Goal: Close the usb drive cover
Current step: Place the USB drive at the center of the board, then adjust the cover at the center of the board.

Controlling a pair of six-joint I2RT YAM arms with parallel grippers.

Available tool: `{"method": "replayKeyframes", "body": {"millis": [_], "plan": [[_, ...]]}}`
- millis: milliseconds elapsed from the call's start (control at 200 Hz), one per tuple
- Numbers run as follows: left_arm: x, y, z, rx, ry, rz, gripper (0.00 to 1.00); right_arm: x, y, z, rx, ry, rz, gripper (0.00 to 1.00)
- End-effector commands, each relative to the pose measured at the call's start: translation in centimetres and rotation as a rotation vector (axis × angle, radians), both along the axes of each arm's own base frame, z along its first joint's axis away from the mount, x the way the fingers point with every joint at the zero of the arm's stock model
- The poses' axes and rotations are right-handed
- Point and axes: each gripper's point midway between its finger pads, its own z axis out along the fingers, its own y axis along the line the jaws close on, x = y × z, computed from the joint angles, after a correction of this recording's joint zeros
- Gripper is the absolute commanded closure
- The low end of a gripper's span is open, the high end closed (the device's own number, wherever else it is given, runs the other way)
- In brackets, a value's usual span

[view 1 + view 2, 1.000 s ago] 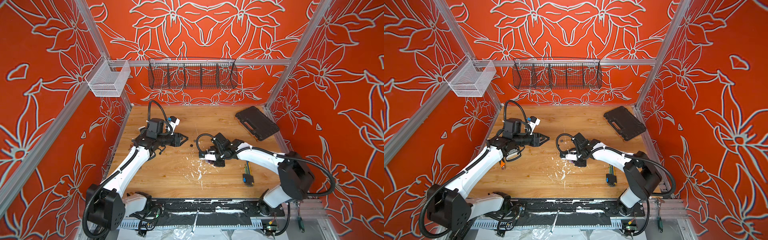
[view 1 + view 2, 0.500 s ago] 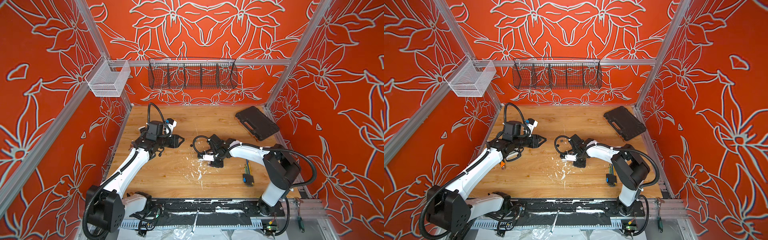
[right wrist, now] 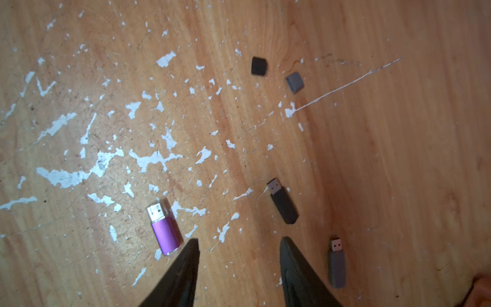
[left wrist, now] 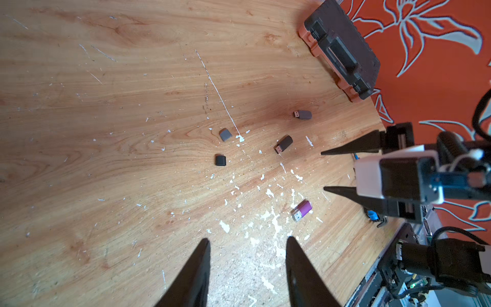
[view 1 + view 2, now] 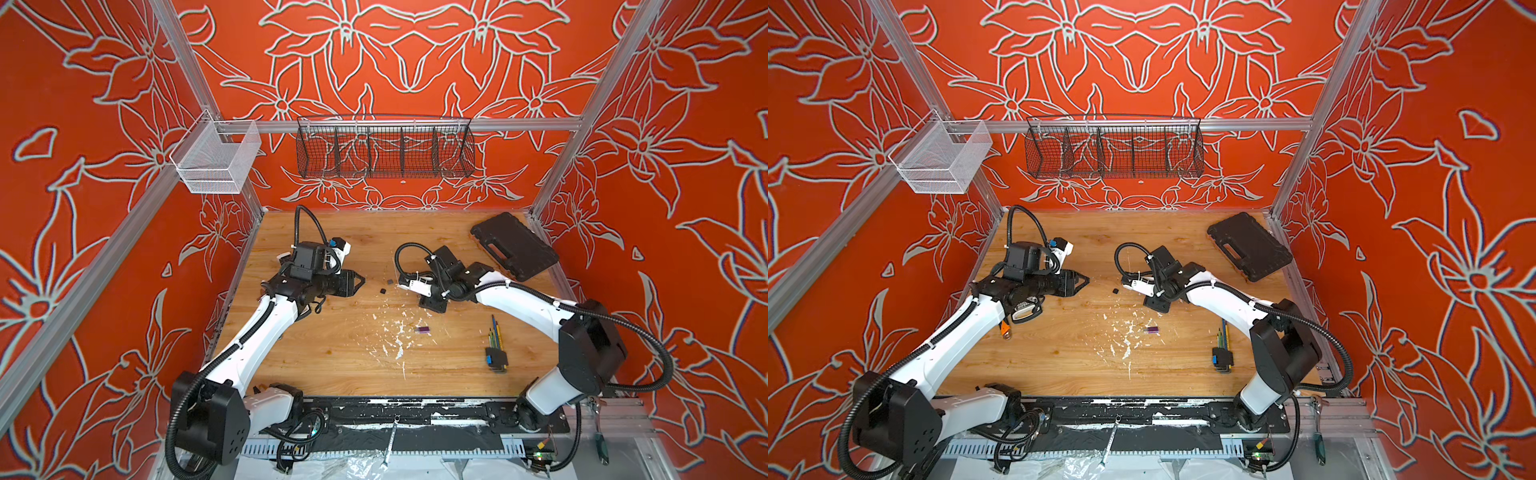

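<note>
Evidently the black usb drive (image 3: 283,204) and the grey usb drive (image 3: 337,265) lie uncapped near the middle of the table (image 5: 332,365). Both look light, stiff and slick, so pinch across the long sides and leave the plug free. The black cap (image 3: 259,66) and grey cap (image 3: 295,82) look tinier and likely to skid. In a top view they sit at 9 o'clock of the right gripper (image 3: 240,240), which is spread and empty. The left gripper (image 4: 247,239), farther toward 9 o'clock, is likewise released.

Caps (image 4: 225,134) near drives (image 4: 284,143), on table (image 4: 106,133)

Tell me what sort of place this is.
Probably a robot lab work cell: flower-print walls on an aluminium frame enclose a scuffed wooden tabletop, a left arm and right arm are mounted at its front edge, and a wire basket hangs at the back.
</note>
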Motion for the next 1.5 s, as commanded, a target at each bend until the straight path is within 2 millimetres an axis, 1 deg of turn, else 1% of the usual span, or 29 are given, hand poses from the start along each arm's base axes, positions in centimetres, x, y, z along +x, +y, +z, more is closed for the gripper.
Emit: {"method": "replayKeyframes", "body": {"millis": [0, 85, 140, 185, 305, 430, 475, 495, 560, 701, 761, 831, 936, 1056, 1111, 1336, 1496], "plan": [[0.0, 0.9, 0.4, 0.031, 0.001, 0.024, 0.55, 1.4, 2.2, 1.3, 0.071, 0.054, -0.055, 0.51], [0.2, 1.9, -0.2, 0.046, 0.051, 0.063, 0.56, 3.0, 4.1, 1.9, 0.159, 0.111, -0.21, 0.52], [0.3, 2.7, -0.6, 0.053, 0.09, 0.093, 0.56, 4.0, 4.8, 1.6, 0.17, 0.132, -0.34, 0.52], [0.4, 3.4, -0.8, 0.055, 0.11, 0.119, 0.56, 4.5, 5.3, 1.4, 0.172, 0.153, -0.442, 0.51], [0.9, 5.1, -0.7, 0.038, 0.109, 0.19, 0.56, 4.6, 6.6, 0.2, 0.169, 0.208, -0.699, 0.52], [1.5, 5.7, -0.3, 0.032, 0.093, 0.215, 0.56, 4.4, 7.9, -0.7, 0.166, 0.191, -0.925, 0.52], [1.6, 5.7, -0.3, 0.032, 0.095, 0.218, 0.56, 4.3, 7.9, -1.1, 0.149, 0.191, -1.006, 0.48], [1.7, 5.8, -0.3, 0.031, 0.097, 0.22, 0.56, 4.3, 7.9, -1.3, 0.14, 0.195, -1.039, 0.48], [1.7, 5.8, -0.5, 0.031, 0.102, 0.222, 0.56, 4.2, 7.5, -2.1, 0.123, 0.225, -1.155, 0.48], [1.7, 5.8, -0.9, 0.027, 0.11, 0.225, 0.56, 4.0, 7.8, -3.5, 0.104, 0.281, -1.289, 0.52], [1.6, 5.9, -0.9, 0.03, 0.106, 0.228, 0.56, 3.7, 7.7, -4.5, 0.1, 0.301, -1.351, 0.54], [1.4, 5.9, -1.0, 0.035, 0.104, 0.225, 0.56, 3.8, 7.8, -5.3, 0.104, 0.312, -1.391, 0.55], [1.2, 6.1, -1.0, 0.042, 0.094, 0.23, 0.56, 4.2, 8.6, -6.0, 0.123, 0.328, -1.402, 0.55], [1.0, 6.1, -1.0, 0.043, 0.09, 0.226, 0.56, 5.3, 8.6, -5.9, 0.116, 0.275, -1.409, 0.54], [0.9, 6.1, -1.1, 0.042, 0.09, 0.225, 0.56, 5.6, 8.8, -5.9, 0.135, 0.279, -1.407, 0.54], [0.7, 6.1, -1.6, 0.034, 0.097, 0.222, 0.56, 5.8, 10.1, -7.1, 0.16, 0.336, -1.426, 0.54], [0.7, 6.1, -1.9, 0.032, 0.102, 0.22, 0.56, 6.6, 10.2, -7.7, 0.153, 0.32, -1.439, 0.55]]}}
